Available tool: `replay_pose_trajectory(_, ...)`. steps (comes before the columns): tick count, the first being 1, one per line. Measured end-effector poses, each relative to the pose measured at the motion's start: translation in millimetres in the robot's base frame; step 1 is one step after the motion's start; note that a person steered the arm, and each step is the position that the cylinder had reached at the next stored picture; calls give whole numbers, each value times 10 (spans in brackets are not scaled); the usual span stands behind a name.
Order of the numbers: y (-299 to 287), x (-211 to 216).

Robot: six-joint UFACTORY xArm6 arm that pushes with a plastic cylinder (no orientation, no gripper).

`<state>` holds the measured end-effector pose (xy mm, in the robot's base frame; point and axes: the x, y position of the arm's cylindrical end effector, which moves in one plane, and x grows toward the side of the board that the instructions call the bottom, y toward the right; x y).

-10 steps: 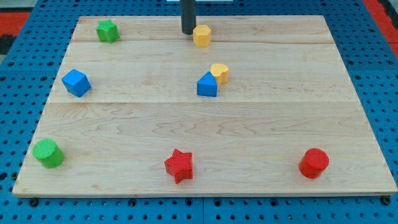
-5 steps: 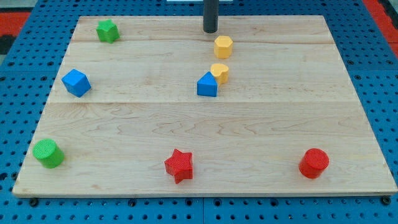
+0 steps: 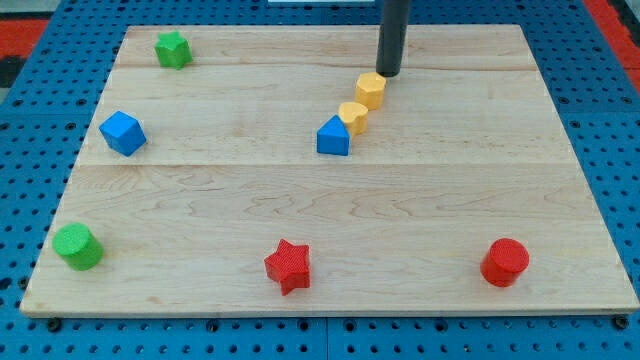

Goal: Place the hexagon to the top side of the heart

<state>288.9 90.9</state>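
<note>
The yellow hexagon (image 3: 370,90) sits just above and to the right of the yellow heart (image 3: 353,117), close to it or touching. The heart touches the upper right corner of a blue house-shaped block (image 3: 333,137). My tip (image 3: 388,73) stands just above and right of the hexagon, at its upper right edge.
A green star (image 3: 173,48) lies at the view's top left and a blue cube (image 3: 122,132) at the left. A green cylinder (image 3: 77,246) is at the bottom left, a red star (image 3: 288,266) at the bottom middle, a red cylinder (image 3: 504,262) at the bottom right.
My tip moved right and down along the top of the board. The hexagon slid right and down, from the top centre to just above the heart.
</note>
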Motion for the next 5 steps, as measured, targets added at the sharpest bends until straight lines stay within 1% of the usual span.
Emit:
replay_pose_trajectory(1,0,61)
replay_pose_trajectory(2,0,-192)
replay_pose_trajectory(3,40,-309)
replay_pose_trajectory(4,-57,55)
replay_pose_trajectory(5,-405,107)
